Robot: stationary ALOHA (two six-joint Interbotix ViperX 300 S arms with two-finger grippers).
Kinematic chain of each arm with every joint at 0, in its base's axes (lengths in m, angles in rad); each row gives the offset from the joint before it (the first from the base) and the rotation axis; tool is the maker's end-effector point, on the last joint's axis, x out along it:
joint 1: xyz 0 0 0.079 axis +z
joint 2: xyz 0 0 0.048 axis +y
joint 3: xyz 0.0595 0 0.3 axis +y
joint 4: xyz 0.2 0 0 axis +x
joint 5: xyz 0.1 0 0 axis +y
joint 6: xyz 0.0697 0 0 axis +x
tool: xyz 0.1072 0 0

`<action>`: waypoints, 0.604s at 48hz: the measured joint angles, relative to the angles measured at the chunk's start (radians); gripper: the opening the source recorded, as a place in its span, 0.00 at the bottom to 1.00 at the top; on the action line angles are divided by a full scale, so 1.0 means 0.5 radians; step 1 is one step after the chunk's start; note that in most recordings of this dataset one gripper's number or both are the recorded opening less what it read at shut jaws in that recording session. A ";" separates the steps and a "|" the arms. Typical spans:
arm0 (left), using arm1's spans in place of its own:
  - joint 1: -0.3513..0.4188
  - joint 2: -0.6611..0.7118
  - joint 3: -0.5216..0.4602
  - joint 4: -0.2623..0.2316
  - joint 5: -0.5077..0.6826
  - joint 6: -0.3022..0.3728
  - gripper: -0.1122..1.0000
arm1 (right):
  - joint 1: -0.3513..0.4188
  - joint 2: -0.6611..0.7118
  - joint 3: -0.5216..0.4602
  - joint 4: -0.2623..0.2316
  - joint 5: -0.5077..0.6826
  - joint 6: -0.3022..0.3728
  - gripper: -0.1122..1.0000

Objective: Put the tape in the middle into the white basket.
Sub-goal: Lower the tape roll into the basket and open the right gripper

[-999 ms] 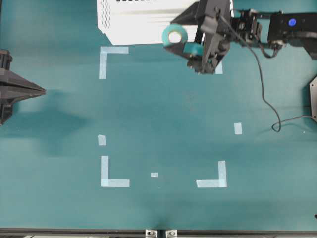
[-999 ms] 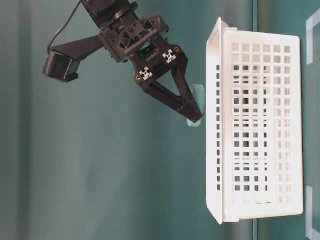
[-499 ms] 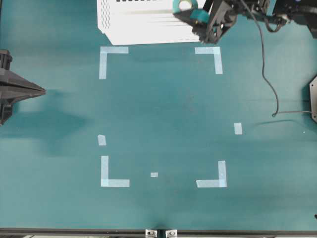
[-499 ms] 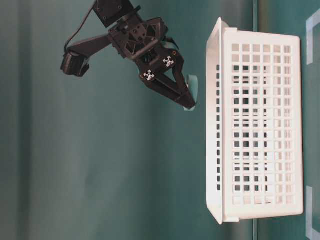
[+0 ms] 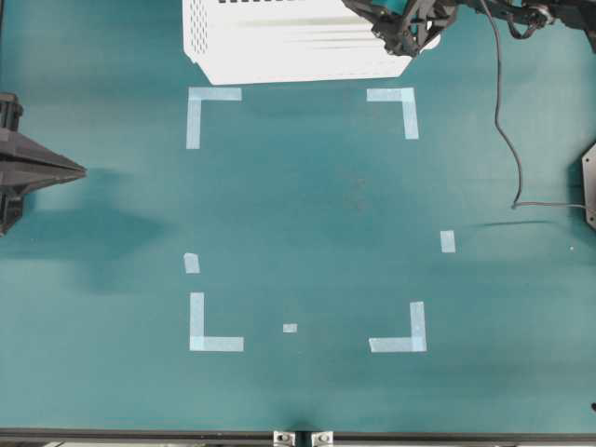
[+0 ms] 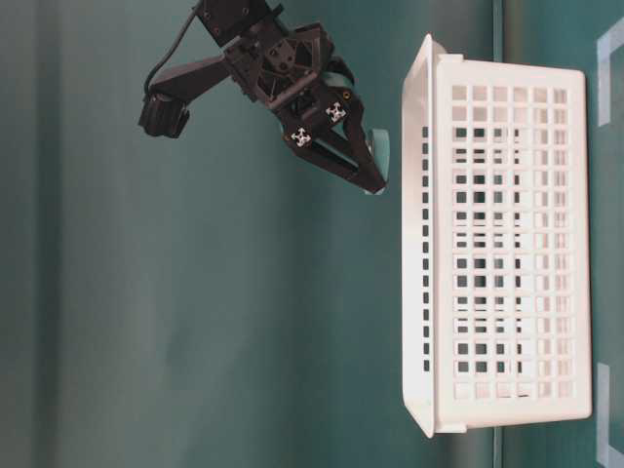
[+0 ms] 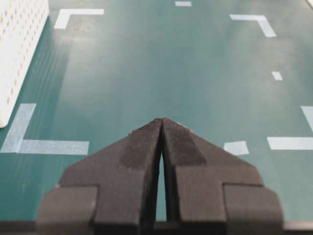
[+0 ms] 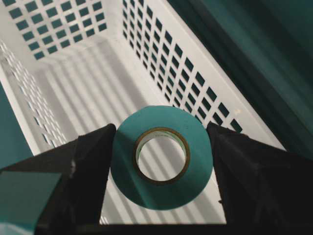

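Observation:
The teal tape [image 8: 198, 159], a ring with a tan core, is pinched by its outer rim between the two black fingers of my right gripper [image 8: 160, 128]. It hangs above the ribbed floor of the white basket [image 8: 171, 54]. In the table-level view the tape [image 6: 383, 161] sits at the tips of the right gripper [image 6: 373, 180], just outside the basket's rim [image 6: 419, 244] and near one end of it. From overhead, the right gripper [image 5: 402, 33] reaches over the basket [image 5: 279, 56] at the top edge. My left gripper [image 7: 161, 120] is shut and empty, low at the table's left side [image 5: 79, 170].
Pale tape corner marks [image 5: 212, 95] outline a rectangle on the teal table, with small strips [image 5: 448, 241] near them. The right arm's black cable [image 5: 503, 140] loops down over the table's right side. From overhead, the basket's wall [image 7: 19, 44] stands to the right of the left gripper.
My right gripper has carried the tape from beside the basket's near corner up to over the basket's end. The left arm has not moved.

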 measured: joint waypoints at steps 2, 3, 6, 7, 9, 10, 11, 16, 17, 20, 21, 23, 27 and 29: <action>0.000 0.000 0.000 0.000 0.003 0.003 0.00 | 0.000 0.000 0.003 0.000 0.000 0.000 0.69; 0.000 0.000 0.000 0.000 0.000 0.003 0.00 | 0.000 0.000 0.003 0.000 0.000 0.000 0.69; 0.000 0.000 0.000 0.000 0.000 0.003 0.00 | 0.000 0.000 0.003 0.003 0.000 0.000 0.69; 0.000 0.000 -0.003 0.000 0.003 0.000 0.00 | 0.000 0.000 0.003 0.000 0.000 0.000 0.69; 0.000 0.003 0.000 0.000 0.003 0.003 0.00 | 0.000 -0.003 0.006 0.000 0.000 0.000 0.69; 0.000 0.000 0.000 0.000 0.000 0.000 0.00 | 0.000 0.000 0.003 0.000 -0.003 0.000 0.69; 0.000 0.000 0.000 0.000 0.003 0.003 0.00 | 0.000 -0.003 0.003 0.003 -0.006 0.000 0.69; 0.000 0.000 0.000 0.000 0.000 0.000 0.00 | 0.000 0.000 0.003 0.000 -0.031 0.000 0.69; 0.000 0.000 -0.003 0.000 0.003 0.000 0.00 | 0.000 0.000 0.003 0.000 -0.034 0.000 0.69; 0.000 0.003 -0.003 0.000 0.000 0.003 0.00 | 0.000 0.000 0.003 0.000 -0.043 0.000 0.69; 0.000 0.000 0.000 0.000 0.000 0.003 0.00 | 0.000 0.000 0.003 0.000 -0.046 0.000 0.69; 0.000 0.000 0.000 0.000 0.003 0.003 0.00 | 0.000 -0.003 0.003 0.000 -0.046 0.003 0.69; 0.000 0.003 0.000 0.000 0.003 0.003 0.00 | -0.003 0.000 0.006 0.000 -0.046 0.006 0.69; 0.000 0.003 0.000 0.000 0.000 0.003 0.00 | -0.003 -0.003 0.003 0.000 -0.046 0.006 0.70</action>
